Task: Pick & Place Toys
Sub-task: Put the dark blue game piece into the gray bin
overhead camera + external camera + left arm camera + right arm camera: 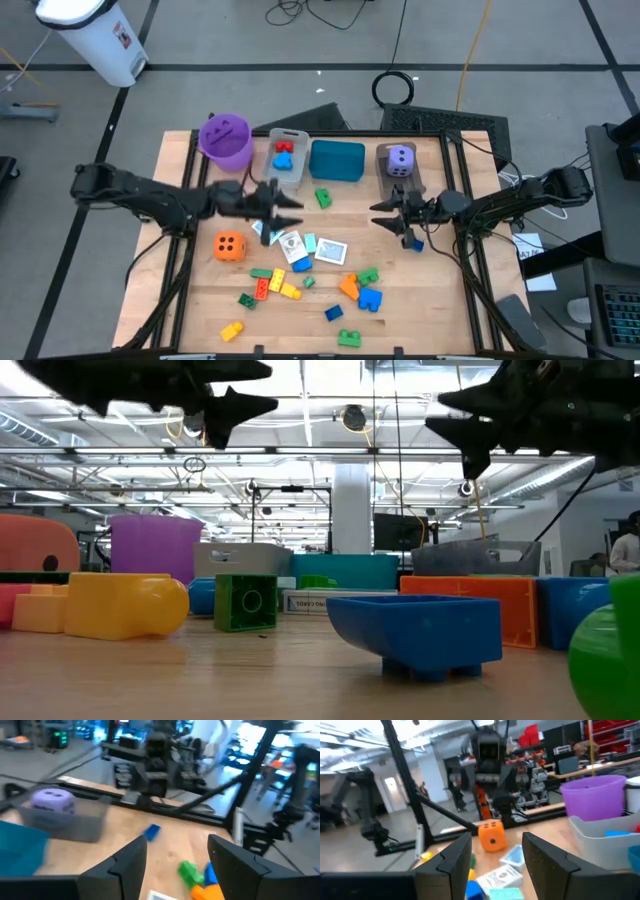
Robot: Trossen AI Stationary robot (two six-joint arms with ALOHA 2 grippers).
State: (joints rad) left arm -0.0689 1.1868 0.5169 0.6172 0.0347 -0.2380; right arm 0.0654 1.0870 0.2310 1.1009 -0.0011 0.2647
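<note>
My left gripper (pixel 292 206) hangs open above the table's middle, pointing level toward the right, with nothing between its fingers (pixel 177 865). My right gripper (pixel 385 214) faces it, open and empty (pixel 495 860). Both show high over the table in the low view, left (pixel 243 405) and right (pixel 468 422). The orange die (pixel 229 245) sits on the table at the left. The purple die (pixel 400 160) lies in the far right bin. White and blue cards (pixel 318 248) and several bricks (pixel 362 287) lie loose on the near half. A green brick (pixel 322 197) rests between the grippers.
Along the far edge stand the purple bucket (pixel 225 140), a grey bin (pixel 272 168) holding a red and a blue brick, a teal bin (pixel 337 160) and the bin (pixel 386 183) with the purple die. A blue brick (pixel 415 243) lies below my right gripper.
</note>
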